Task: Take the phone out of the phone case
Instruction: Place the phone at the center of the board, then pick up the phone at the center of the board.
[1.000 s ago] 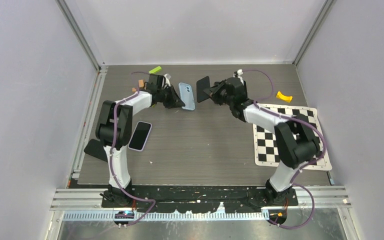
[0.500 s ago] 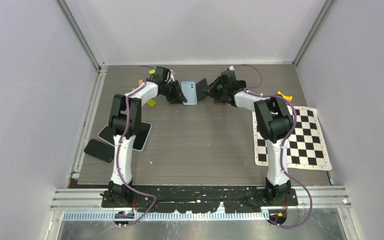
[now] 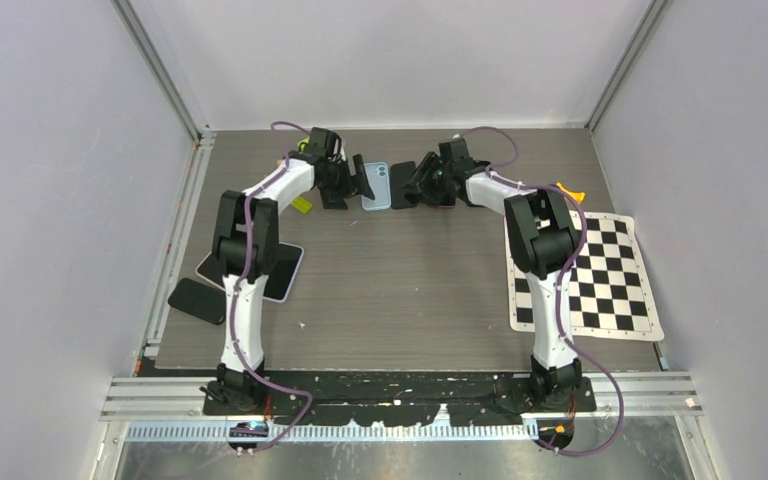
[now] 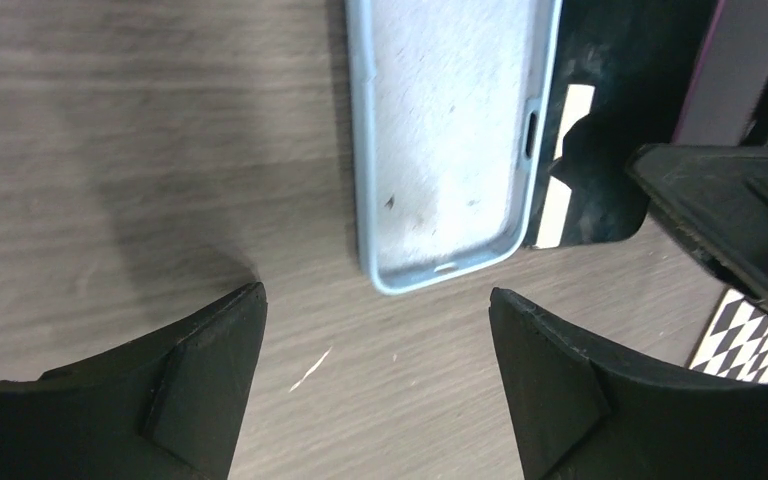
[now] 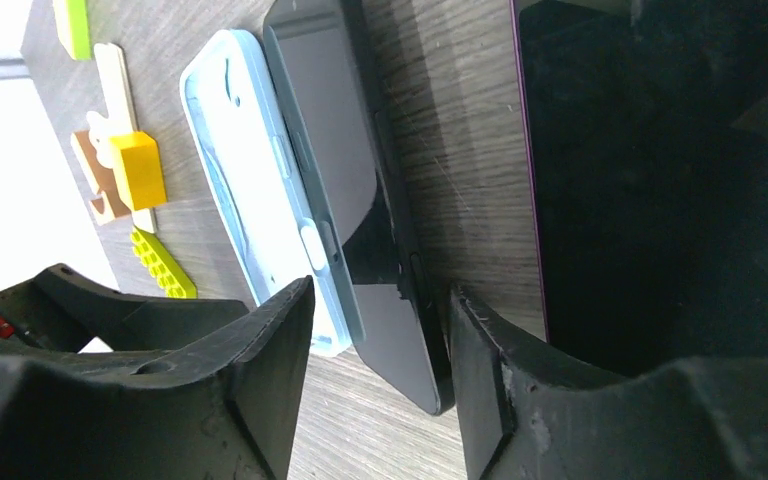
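Both fingers of the left gripper (image 4: 375, 295) are spread wide and nothing is held. The end of the light blue phone case (image 4: 450, 140) is seen just ahead of them, untouched, its pale lining laid bare. The right gripper (image 5: 380, 290) is about half open and empty. The dark phone (image 5: 360, 170) is found outside the case, lying against its side on the wood-grain table (image 3: 400, 280), framed by those fingers.

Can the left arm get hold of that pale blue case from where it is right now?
Probably yes. The left pincer is open and the blue case lies flat just ahead of its fingers, with only bare table between. The dark phone sits on the case's far side.
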`<state>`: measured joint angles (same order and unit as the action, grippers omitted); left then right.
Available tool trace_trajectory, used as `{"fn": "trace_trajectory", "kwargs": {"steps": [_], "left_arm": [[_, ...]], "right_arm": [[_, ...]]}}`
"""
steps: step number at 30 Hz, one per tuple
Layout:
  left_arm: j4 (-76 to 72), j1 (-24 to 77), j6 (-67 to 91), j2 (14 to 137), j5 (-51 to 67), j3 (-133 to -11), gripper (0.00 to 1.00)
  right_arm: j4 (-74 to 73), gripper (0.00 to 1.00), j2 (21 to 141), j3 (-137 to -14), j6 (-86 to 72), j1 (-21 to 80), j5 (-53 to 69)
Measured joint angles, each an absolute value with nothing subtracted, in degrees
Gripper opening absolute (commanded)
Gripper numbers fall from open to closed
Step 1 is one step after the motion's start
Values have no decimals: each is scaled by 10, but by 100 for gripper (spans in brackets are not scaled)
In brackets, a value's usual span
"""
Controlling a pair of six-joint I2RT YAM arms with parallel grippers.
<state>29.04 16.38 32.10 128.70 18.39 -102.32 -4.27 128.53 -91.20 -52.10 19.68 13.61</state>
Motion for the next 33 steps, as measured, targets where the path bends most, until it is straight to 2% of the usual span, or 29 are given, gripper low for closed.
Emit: {"fn": "trace_trajectory", "kwargs": {"steps": [4, 8, 11, 15, 24, 29, 33], "left_arm": [[307, 164, 309, 1244, 158, -981, 97], [324, 164, 295, 1178, 124, -932, 100], [336, 164, 286, 1119, 88, -898, 100], [339, 161, 277, 1030, 36, -824, 100], [332, 94, 311, 890, -27, -595, 100], [329, 44, 318, 880, -32, -573, 100], [315, 15, 324, 881, -23, -573, 100]], "right_arm": [[-83, 85, 1285, -934, -497, 197, 141], [-136, 90, 1276, -952, -456, 198, 128], [-164, 91, 1251, -941, -432, 198, 118], [-179, 91, 1156, -867, -409, 198, 104], [-41, 91, 875, -572, -443, 237, 126], [6, 91, 790, -455, -500, 285, 147], [26, 91, 728, -416, -541, 298, 160]]}}
